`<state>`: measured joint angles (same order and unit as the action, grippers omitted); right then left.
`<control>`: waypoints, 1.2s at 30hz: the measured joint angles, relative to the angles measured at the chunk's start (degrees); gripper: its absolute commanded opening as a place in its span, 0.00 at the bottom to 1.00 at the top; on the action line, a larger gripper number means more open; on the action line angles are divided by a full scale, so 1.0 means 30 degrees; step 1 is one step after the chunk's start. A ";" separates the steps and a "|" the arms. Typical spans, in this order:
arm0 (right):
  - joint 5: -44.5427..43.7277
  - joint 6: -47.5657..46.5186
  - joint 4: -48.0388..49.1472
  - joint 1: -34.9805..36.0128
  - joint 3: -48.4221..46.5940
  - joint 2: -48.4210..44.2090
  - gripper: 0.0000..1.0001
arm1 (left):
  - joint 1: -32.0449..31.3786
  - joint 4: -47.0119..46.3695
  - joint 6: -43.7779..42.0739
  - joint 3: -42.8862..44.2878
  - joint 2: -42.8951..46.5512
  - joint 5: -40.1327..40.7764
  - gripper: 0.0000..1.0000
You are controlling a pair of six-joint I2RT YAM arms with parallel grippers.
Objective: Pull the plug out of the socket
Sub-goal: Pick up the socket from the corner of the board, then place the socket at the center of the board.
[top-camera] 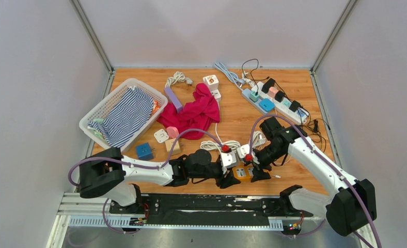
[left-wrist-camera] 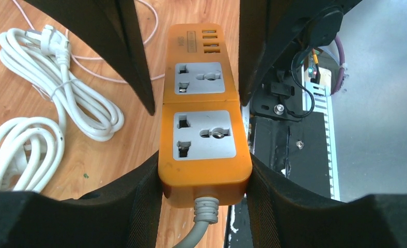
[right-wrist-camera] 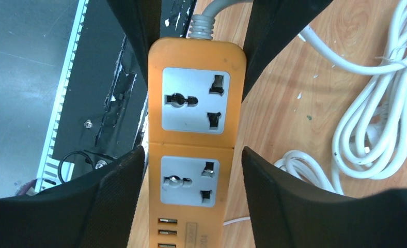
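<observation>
While left fingers [left-wrist-camera: 124,217] clamp glossy orange rectangular socket strip [left-wrist-camera: 206,183], right fingers [right-wrist-camera: 108,196] straddle it, spread, slim gaps.

**A:** What's on the tabletop?

**B:** Wooden tabletop [top-camera: 232,111]. At the far left I see a white basket [top-camera: 104,103]. A purple bar [top-camera: 173,98] lies just beside it, and a red cloth [top-camera: 193,113] is bunched mid-table. A white cube adapter [top-camera: 210,81] sits at the cloth's far edge.

**A:** Right side?

**B:** A white power strip [top-camera: 279,103] lies diagonally at the far right, with black cable [top-camera: 317,129] trailing beside it.

**A:** Near side?

**B:** A blue cube [top-camera: 144,151] sits off the basket's near corner, with small white and pink adapters just beside it. I've got a white coiled cable [left-wrist-camera: 77,103] near centre. The orange power strip [left-wrist-camera: 205,178] is held up just beside it at the near edge.
</observation>
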<state>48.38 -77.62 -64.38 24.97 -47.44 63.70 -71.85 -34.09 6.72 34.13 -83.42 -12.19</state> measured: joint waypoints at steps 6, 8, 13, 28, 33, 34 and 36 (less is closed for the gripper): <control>0.0481 0.0073 0.0117 -0.0299 0.0000 -0.0714 1.00 | 0.0000 0.0051 0.0423 -0.0831 0.0291 0.0328 0.00; 0.0576 0.0066 0.0117 -0.0517 0.0000 -0.0991 1.00 | 0.0000 0.0131 0.0619 -0.1428 0.0729 0.0670 0.00; 0.0852 0.0073 0.0124 -0.1188 0.0000 -0.1668 1.00 | 0.0007 0.0299 0.1304 -0.3271 0.3075 0.2004 0.00; 0.1078 0.0058 0.0168 -0.1916 0.0000 -0.1967 1.00 | 0.2725 0.3978 0.4466 -0.6623 1.3114 0.5603 0.00; 0.1100 0.0058 0.0189 -0.2018 0.0000 -0.1967 1.00 | 0.4401 0.5479 0.5136 -0.6630 1.5526 0.5865 0.00; 0.1100 0.0058 0.0189 -0.2025 0.0000 -0.1967 1.00 | 0.4524 0.5690 0.5217 -0.6623 1.5671 0.5945 0.00; 0.1100 0.0058 0.0189 -0.2040 0.0007 -0.1967 1.00 | 0.4685 0.6200 0.5355 -0.6579 1.5722 0.6215 0.00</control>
<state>51.68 -77.45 -63.81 18.85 -47.42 57.80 -57.80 -15.49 22.79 14.39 -36.25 6.46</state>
